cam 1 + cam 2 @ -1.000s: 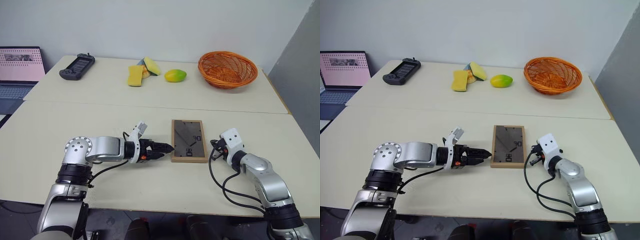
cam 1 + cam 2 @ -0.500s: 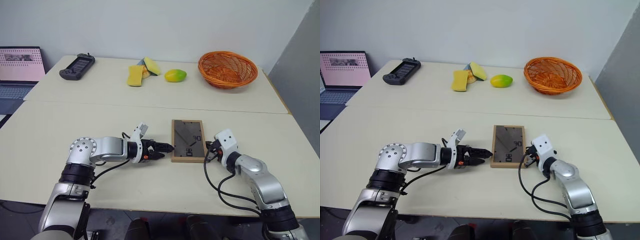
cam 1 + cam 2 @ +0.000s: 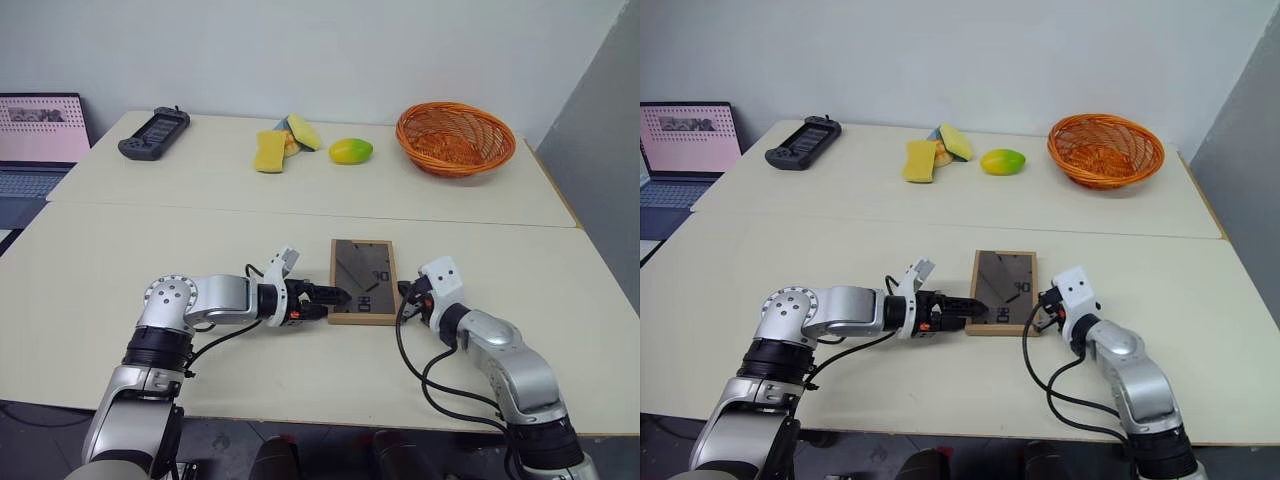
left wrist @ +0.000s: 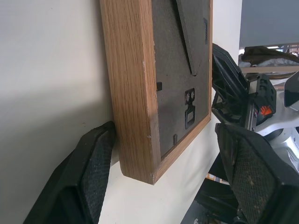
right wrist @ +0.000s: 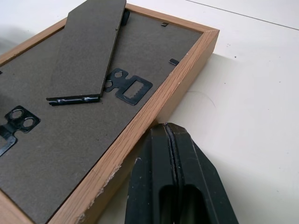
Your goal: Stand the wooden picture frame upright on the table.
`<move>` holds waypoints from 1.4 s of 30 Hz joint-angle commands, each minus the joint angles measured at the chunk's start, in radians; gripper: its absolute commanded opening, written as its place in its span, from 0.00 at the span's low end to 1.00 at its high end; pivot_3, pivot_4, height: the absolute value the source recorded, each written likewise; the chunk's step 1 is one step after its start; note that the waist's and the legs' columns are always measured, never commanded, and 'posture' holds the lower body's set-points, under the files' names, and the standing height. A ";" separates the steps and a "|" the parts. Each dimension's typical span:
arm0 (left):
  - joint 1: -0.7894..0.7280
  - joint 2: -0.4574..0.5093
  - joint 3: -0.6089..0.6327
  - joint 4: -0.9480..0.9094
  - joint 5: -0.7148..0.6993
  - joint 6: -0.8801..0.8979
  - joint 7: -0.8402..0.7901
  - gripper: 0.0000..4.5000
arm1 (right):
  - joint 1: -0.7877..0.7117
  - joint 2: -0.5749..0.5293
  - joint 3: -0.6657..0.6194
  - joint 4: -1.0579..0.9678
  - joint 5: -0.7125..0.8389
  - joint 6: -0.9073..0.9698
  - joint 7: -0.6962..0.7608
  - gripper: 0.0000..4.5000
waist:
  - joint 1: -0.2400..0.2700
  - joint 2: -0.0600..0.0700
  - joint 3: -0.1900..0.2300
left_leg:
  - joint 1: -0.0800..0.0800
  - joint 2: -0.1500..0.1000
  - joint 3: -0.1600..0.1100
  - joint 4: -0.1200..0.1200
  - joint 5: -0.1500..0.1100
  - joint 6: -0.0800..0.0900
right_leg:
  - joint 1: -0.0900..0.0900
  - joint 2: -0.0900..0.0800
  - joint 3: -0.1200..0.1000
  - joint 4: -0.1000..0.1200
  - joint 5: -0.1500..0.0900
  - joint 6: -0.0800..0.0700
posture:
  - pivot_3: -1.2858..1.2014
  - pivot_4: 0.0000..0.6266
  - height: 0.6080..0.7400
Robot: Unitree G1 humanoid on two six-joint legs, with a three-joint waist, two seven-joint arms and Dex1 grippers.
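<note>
While the wooden picture frame (image 3: 362, 281) lies face-down on the table (image 3: 200, 240), the left gripper (image 3: 338, 298), fingers spread, straddles its near-left corner, and the right gripper (image 5: 174, 140), fingers closed and empty, presses its right edge. Light, rigid, likely slippery: grip the thick wooden rim.

The marks on the wooden picture frame (image 3: 362, 281) back are black metal hangers and clips.

Far edge: basket (image 3: 455, 138) sitting right; mango (image 3: 350, 151) lying beside 3 sponges (image 3: 283, 143); controller (image 3: 154, 133) resting left. Laptop (image 3: 38, 146) glowing pink further left.
</note>
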 commanded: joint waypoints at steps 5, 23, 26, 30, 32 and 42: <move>0.012 -0.009 0.021 0.000 0.004 -0.006 0.005 0.81 | 0.011 0.017 0.007 -0.037 0.022 0.024 -0.004 0.00 | 0.000 0.000 0.000 | 0.000 0.000 0.000 0.000 0.000 0.001 | 0.000 0.000 0.000 0.000 -0.002 0.004 | 0.52 0.24 1.00; 0.023 -0.002 0.018 -0.031 -0.046 -0.015 0.049 0.81 | -0.001 0.082 0.016 -0.047 0.042 0.052 -0.020 0.00 | 0.000 0.000 0.000 | 0.000 0.000 0.000 -0.001 -0.001 0.001 | 0.000 0.000 0.000 -0.001 -0.002 0.004 | 0.52 0.24 1.00; 0.021 0.000 0.017 -0.030 -0.048 -0.017 0.052 0.81 | -0.002 0.082 0.016 -0.046 0.044 0.051 -0.019 0.00 | 0.000 0.000 0.000 | 0.000 0.000 0.000 -0.001 -0.001 0.001 | 0.000 0.000 0.000 -0.001 -0.002 0.004 | 0.52 0.24 1.00; 0.019 0.001 0.016 -0.017 -0.050 -0.021 0.057 0.81 | -0.003 0.077 0.013 -0.039 0.042 0.047 -0.018 0.00 | 0.000 0.000 0.000 | 0.000 0.000 0.000 -0.001 -0.001 0.001 | 0.000 0.000 0.000 -0.001 -0.002 0.004 | 0.52 0.24 1.00; 0.018 -0.001 0.015 -0.020 -0.052 -0.025 0.060 0.81 | -0.001 0.074 0.011 -0.039 0.041 0.045 -0.017 0.00 | 0.000 0.000 0.000 | 0.000 0.000 0.000 -0.001 -0.001 0.001 | 0.000 0.000 0.000 -0.001 -0.002 0.004 | 0.52 0.24 1.00; 0.014 -0.014 0.019 -0.037 -0.070 -0.052 0.082 0.52 | 0.000 0.070 0.011 -0.039 0.038 0.043 -0.018 0.00 | 0.000 0.000 0.000 | 0.000 0.000 0.000 -0.002 -0.001 0.001 | 0.000 0.000 0.000 -0.002 -0.003 0.004 | 0.52 0.24 1.00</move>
